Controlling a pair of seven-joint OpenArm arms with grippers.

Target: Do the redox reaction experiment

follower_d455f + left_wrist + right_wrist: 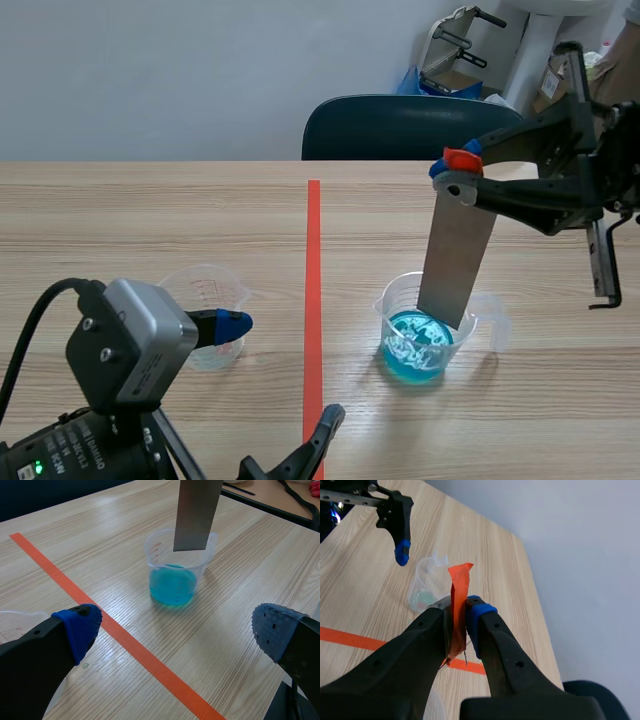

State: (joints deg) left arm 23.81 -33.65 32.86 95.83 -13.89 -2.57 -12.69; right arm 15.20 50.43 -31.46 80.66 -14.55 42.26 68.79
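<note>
- Starting nearest the robot, the left hand [175, 630] hangs low over the table [150, 220]. Its blue-padded fingers [75, 630] are wide apart with nothing between them, presumably parked clear while the other arm works.
- A clear beaker [205, 305] with a little pale greenish liquid in its bottom stands just beside one of those fingers, on the left arm's side of the orange-red tape line [313, 250]. Its placing suggests it is kept for another step. In the left wrist view only a sliver of its rim shows past the finger.
- A second clear beaker [428, 335] stands across the line, partly filled with blue liquid [172, 585], evidently the bath for the reaction.
- A pale translucent shape [495, 320] on the side of this beaker nearer the right arm may be its handle or spout. It is too faint to name.
- A grey metal strip [457, 250] hangs upright with its lower end at the beaker's mouth.
  - The left wrist view suggests the end lies above the liquid surface, but contact cannot be ruled out. In the scene view the end overlaps the beaker, so no gap can be read there.
  - Held vertically from its top, the strip could be dipped straight down without striking the rim.
- The right hand [458, 172] is clamped on the strip's top end, where orange-red tape [459, 592] is wrapped, probably as a grip tab. In the right wrist view the fingers and tape hide nearly all of the strip below.
- A dark chair [400, 125] stands beyond the table's far edge, with only its back showing above the table.
</note>
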